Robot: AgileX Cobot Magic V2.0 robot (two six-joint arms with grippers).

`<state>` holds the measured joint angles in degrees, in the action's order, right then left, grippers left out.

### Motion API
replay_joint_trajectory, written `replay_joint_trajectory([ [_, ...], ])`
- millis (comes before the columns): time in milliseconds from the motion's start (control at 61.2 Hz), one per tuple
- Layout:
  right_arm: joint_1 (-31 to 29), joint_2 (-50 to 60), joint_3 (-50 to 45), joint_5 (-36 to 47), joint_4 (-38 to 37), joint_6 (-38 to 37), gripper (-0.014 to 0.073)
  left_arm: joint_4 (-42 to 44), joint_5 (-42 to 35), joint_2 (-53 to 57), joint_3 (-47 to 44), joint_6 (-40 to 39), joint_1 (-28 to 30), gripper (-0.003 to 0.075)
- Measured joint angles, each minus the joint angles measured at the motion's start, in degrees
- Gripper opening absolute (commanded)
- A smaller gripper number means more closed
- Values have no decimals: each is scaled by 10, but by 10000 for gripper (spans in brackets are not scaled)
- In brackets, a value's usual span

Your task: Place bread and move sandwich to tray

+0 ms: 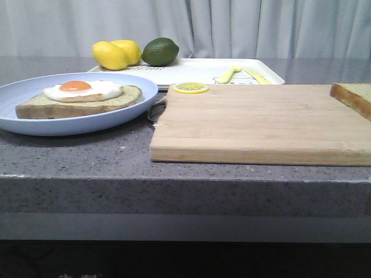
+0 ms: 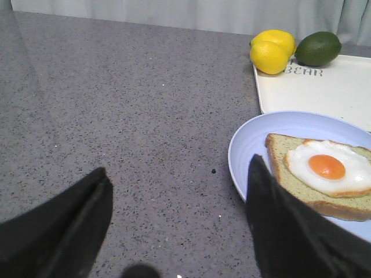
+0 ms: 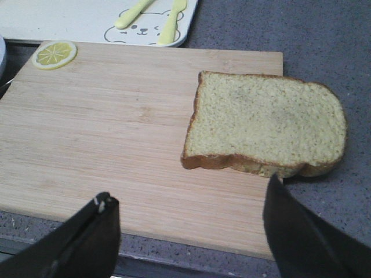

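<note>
Right gripper (image 3: 188,231) spread wide and empty short of the bread (image 3: 266,124), which overhangs the cutting board's (image 3: 110,139) right edge; pinch it by that free crust, keep it level, then seat it square on the sandwich (image 1: 81,98).

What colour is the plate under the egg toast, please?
Pale blue; the plate shows best in the left wrist view.

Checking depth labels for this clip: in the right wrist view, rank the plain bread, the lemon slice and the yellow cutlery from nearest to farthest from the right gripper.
From the right gripper, both fingers spread open:
1. Bread, lying partly over the cutting board's edge, closest to the fingers.
2. Lemon slice, on the board's far corner.
3. Yellow cutlery, on the white tray beyond the board.
</note>
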<state>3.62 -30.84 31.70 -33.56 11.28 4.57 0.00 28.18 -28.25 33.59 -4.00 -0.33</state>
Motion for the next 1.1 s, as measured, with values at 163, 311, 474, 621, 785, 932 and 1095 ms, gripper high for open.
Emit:
replay_joint_trajectory([
  [163,0,0,0,-14,17,0,559,0,0,0,0,0,-3,511],
  [311,0,-4,19,-43,25,0,559,0,0,0,0,0,-45,511],
  [474,0,-35,76,-112,26,0,559,0,0,0,0,0,-94,511],
  [621,0,-87,147,-194,27,0,559,0,0,0,0,0,-114,511],
  [785,0,-155,225,-263,21,0,559,0,0,0,0,0,-114,511],
  [932,-30,-218,273,-290,-5,-3,559,0,0,0,0,0,-114,511],
  [1095,-132,-281,285,-303,-8,-3,559,12,0,0,0,0,-114,511],
])
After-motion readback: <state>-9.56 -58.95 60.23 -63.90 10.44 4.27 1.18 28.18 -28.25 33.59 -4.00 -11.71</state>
